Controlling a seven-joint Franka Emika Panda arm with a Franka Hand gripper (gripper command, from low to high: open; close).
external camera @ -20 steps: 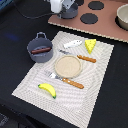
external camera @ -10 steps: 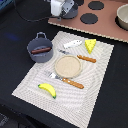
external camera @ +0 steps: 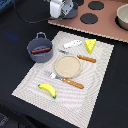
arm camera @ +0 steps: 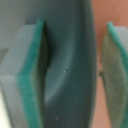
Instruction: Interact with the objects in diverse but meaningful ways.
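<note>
The gripper (external camera: 61,11) is hanging unclenched beyond the striped placemat's (external camera: 95,80) far edge; the light, stiff yellow plastic banana (external camera: 47,89) is inviting a mid-curve pinch.

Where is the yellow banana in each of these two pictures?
Exterior view: the yellow banana lies on the striped placemat, near its front edge, toward the exterior view's left.
Wrist view: not in it; green finger pads show, with a gray object between them.
Shared landmark: the gripper, at the exterior view's top.
</note>
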